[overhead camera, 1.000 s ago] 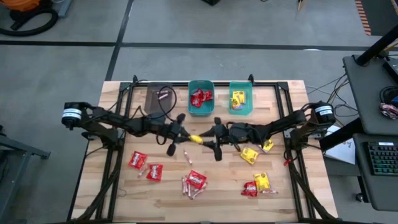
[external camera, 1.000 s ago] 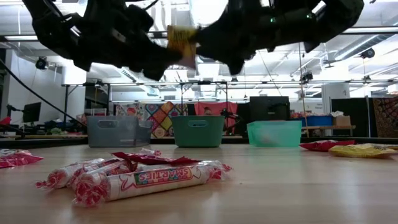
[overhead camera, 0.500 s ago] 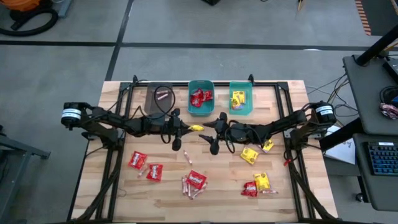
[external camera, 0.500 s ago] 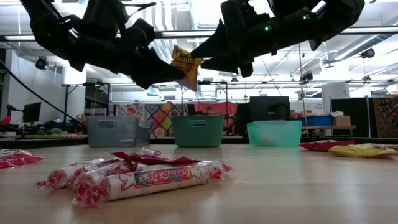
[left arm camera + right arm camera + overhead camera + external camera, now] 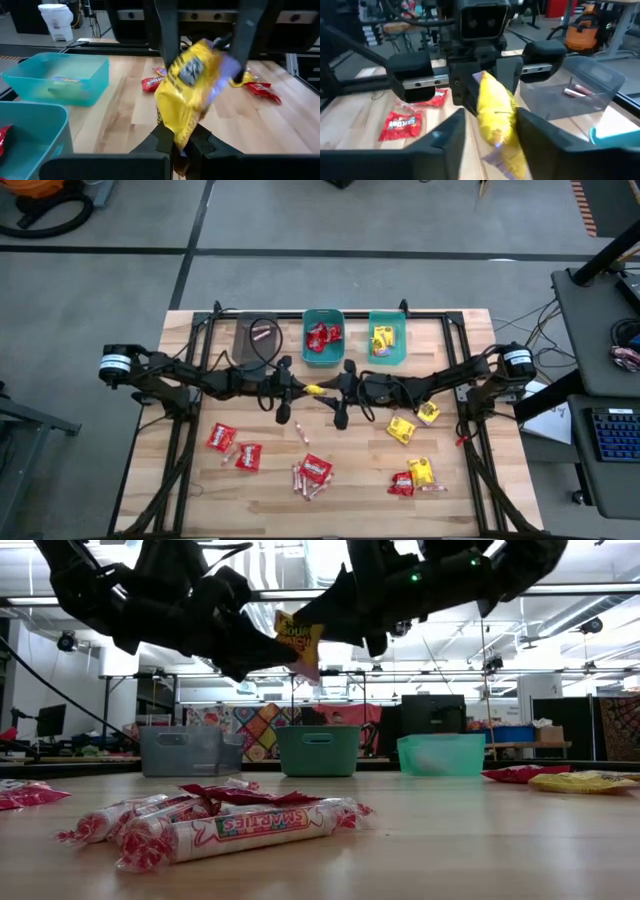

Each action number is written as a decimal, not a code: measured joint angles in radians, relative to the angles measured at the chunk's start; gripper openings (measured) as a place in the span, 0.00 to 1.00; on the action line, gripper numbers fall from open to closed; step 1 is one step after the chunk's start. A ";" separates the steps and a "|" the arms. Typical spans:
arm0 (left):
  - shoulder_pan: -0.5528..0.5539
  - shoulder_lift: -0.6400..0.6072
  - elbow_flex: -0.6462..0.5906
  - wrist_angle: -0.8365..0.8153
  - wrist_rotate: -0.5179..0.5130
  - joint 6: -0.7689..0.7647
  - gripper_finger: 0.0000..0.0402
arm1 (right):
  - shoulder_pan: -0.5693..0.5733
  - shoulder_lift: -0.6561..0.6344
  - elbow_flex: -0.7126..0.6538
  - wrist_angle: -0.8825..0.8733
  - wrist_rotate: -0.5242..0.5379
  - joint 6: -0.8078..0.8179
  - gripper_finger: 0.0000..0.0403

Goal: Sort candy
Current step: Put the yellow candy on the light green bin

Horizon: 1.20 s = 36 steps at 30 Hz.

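Mid-air handover above the worktop (image 5: pixel 270 480) centre. Left end effector (image 5: pixel 303 389) clamped tight on a yellow packet (image 5: pixel 314 389). Right end effector (image 5: pixel 330 391) straddles the packet's far end, fingers parted, no grip. Next, likely: right closes, left lets go, carry to the bin with yellow packets (image 5: pixel 401 352).

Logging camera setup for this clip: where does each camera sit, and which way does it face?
High: overhead, straight down on the table; both arms show.
Low: table height, looking across at the bins; arms overhead.
Left wrist: on the left arm, facing the right end effector; own fingers pinch the yellow packet.
Right wrist: faces the left end effector; own fingers flank the packet.
All four share that packet.
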 joint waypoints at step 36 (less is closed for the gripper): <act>0.000 -0.266 -0.002 -0.431 -0.001 -0.074 0.27 | -0.781 -0.085 0.319 -1.336 -0.235 0.201 0.04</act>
